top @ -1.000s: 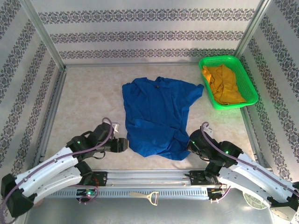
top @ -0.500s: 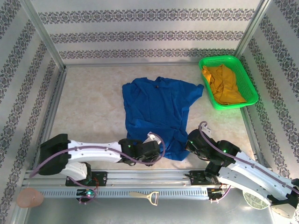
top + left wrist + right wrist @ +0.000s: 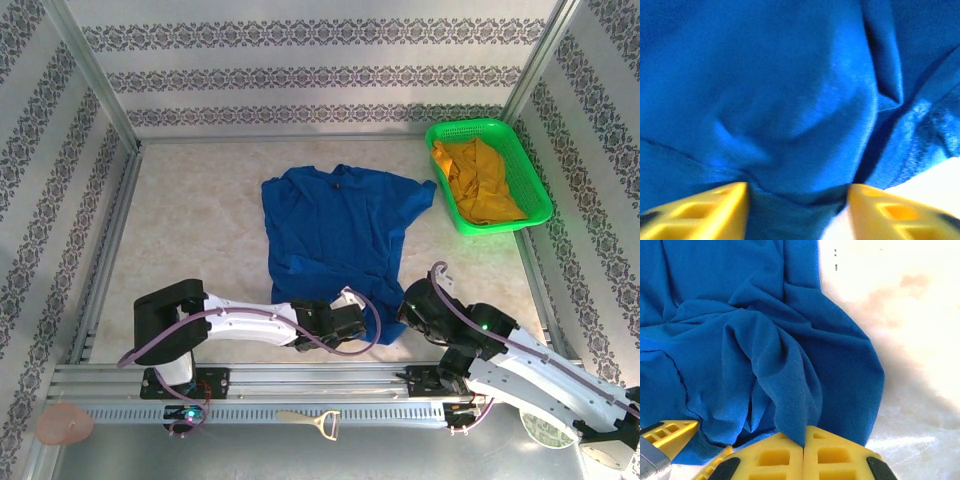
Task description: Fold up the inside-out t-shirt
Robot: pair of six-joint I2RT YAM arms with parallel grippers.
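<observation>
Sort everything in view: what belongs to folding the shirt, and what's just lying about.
For the job: blue t-shirt, left gripper, right gripper.
Lying about: green basket, yellow garment inside it, pale tool on the front rail.

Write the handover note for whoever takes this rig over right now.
Left claw: open, astride the near hem of the t-shirt.
Right claw: shut, seemingly pinching a fold at its near right corner.
The t-shirt lies spread on the table, with its near edge rumpled.
Done: no fold made yet.
To do: close on the hem, then make every fold.
</observation>
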